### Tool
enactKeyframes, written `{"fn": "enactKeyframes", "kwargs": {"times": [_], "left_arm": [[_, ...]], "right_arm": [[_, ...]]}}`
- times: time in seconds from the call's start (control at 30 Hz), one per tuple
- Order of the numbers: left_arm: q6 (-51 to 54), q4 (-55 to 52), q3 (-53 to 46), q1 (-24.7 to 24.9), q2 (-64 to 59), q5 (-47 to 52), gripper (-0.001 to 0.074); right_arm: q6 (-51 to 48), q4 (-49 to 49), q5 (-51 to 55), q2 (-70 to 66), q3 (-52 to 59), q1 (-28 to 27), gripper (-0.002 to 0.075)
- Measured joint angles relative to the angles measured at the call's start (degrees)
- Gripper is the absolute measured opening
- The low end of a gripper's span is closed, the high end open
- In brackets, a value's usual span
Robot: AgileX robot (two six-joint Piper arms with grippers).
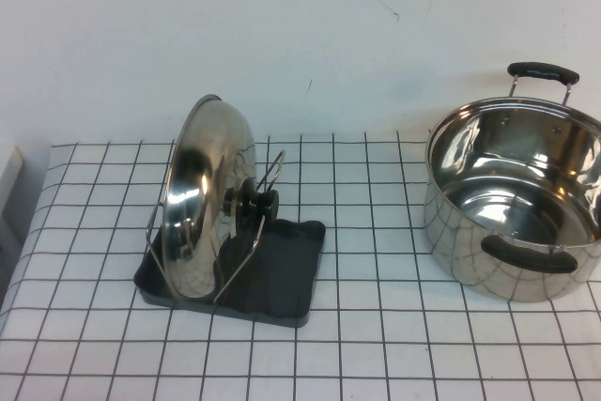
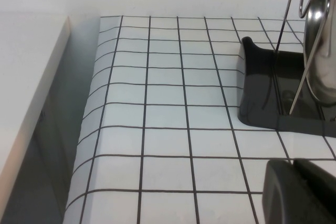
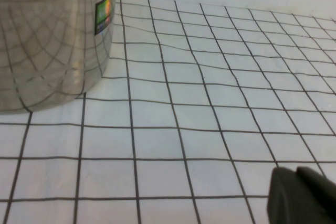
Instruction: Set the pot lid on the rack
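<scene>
**Pot lid stands on edge in the rack, both claws clear**

The pot lid (image 1: 205,199) sits upright in the rack (image 1: 249,232), its rim down in the dark grey tray (image 1: 291,269) and its steel dome leaning against the bent wire loops. That is why it stays on edge: the wires brace it on both faces and the tray stops the rim from rolling. Its flat plane runs roughly front to back across the checked bench (image 1: 376,345), so its widest line is near vertical, and the black knob (image 1: 255,204) points sideways toward the steel pot (image 1: 515,208), which stands well apart on the robot's right.

The left claw (image 2: 302,192) is closed and empty, low over the bench near the tray's outer end. The right claw (image 3: 304,198) is likewise closed on nothing, hanging over bare grid near the pot's wall. By my reading the placing is done.
</scene>
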State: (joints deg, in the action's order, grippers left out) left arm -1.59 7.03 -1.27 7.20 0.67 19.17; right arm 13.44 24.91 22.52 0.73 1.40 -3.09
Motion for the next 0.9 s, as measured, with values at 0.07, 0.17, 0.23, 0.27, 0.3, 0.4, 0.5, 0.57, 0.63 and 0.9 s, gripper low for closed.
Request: {"fn": "enactKeyframes", "kwargs": {"times": [0.07, 0.17, 0.23, 0.27, 0.3, 0.4, 0.5, 0.57, 0.63, 0.9], "left_arm": [[0.0, 0.0, 0.0, 0.0, 0.0, 0.0, -0.0001], [0.09, 0.11, 0.0, 0.0, 0.0, 0.0, -0.0002], [0.09, 0.11, 0.0, 0.0, 0.0, 0.0, -0.0001], [0.09, 0.11, 0.0, 0.0, 0.0, 0.0, -0.0001], [0.09, 0.11, 0.0, 0.0, 0.0, 0.0, -0.0001], [0.19, 0.11, 0.0, 0.0, 0.0, 0.0, -0.0001], [0.13, 0.11, 0.0, 0.0, 0.0, 0.0, -0.0002], [0.13, 0.11, 0.0, 0.0, 0.0, 0.0, -0.0002], [0.13, 0.11, 0.0, 0.0, 0.0, 0.0, -0.0001], [0.13, 0.11, 0.0, 0.0, 0.0, 0.0, -0.0003]], "right_arm": [[0.0, 0.32, 0.0, 0.0, 0.0, 0.0, -0.0002], [-0.98, -2.49, -0.3, 0.0, 0.0, 0.0, -0.0002], [-5.61, -8.03, -0.84, 0.0, 0.0, 0.0, -0.0002], [-9.01, -10.13, -1.01, 0.0, 0.0, 0.0, -0.0002], [-12.13, -12.56, -1.35, 0.0, 0.0, 0.0, -0.0002], [-18.18, -16.28, -1.54, 0.0, 0.0, 0.0, -0.0002], [-20.31, -18.46, -1.67, 0.0, 0.0, 0.0, -0.0002], [-20.72, -19.55, -1.76, 0.0, 0.0, 0.0, -0.0002], [-20.96, -20.16, -1.76, 0.0, 0.0, 0.0, -0.0002], [-21.19, -22.25, -1.88, 0.0, 0.0, 0.0, -0.0002]]}}
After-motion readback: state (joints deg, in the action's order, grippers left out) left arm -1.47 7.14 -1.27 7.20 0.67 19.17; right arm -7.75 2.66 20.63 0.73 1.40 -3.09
